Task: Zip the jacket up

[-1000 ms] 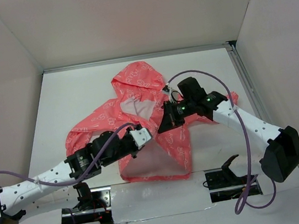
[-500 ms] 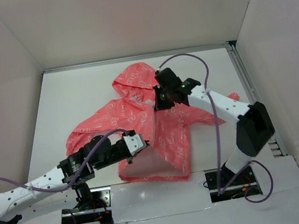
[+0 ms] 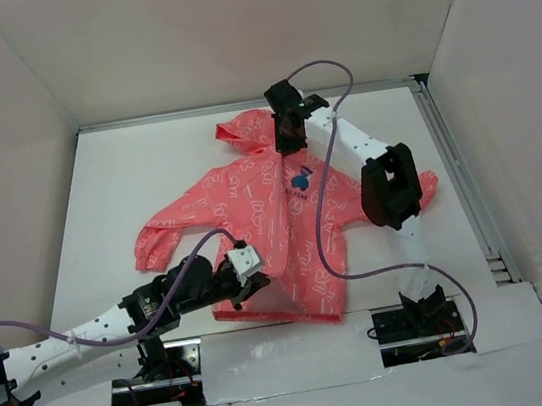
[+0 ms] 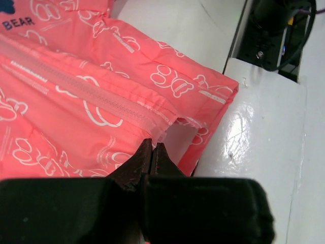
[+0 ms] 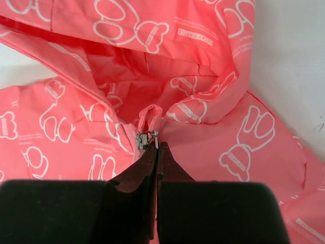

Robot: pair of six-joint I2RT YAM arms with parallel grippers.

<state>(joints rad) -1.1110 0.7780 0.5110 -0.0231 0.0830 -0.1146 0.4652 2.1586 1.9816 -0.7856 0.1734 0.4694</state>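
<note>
The coral-pink jacket [image 3: 272,213] lies flat on the white table, hood at the far end, front closed along the zipper [image 4: 101,101]. A dark chest mark [image 3: 300,180] shows beside the zipper. My right gripper [image 3: 288,143] is at the collar under the hood. In the right wrist view it [image 5: 156,146] is shut on the pull tab of the metal zipper slider [image 5: 142,140], which sits at the neck. My left gripper [image 3: 252,277] is at the bottom hem. In the left wrist view it [image 4: 152,147] is shut on the hem fabric at the zipper's lower end.
Cardboard walls stand on three sides. A metal rail [image 3: 453,167] runs along the right edge. The arm base mounts [image 3: 172,363] [image 3: 419,323] sit in cutouts at the glossy near edge [image 4: 254,132]. The right sleeve end [image 3: 428,181] lies near the right arm's elbow.
My right gripper has moved from mid-chest up to the collar with the slider, closing the front. The jacket has flattened out. My left gripper has shifted slightly toward the near edge, holding the hem.
</note>
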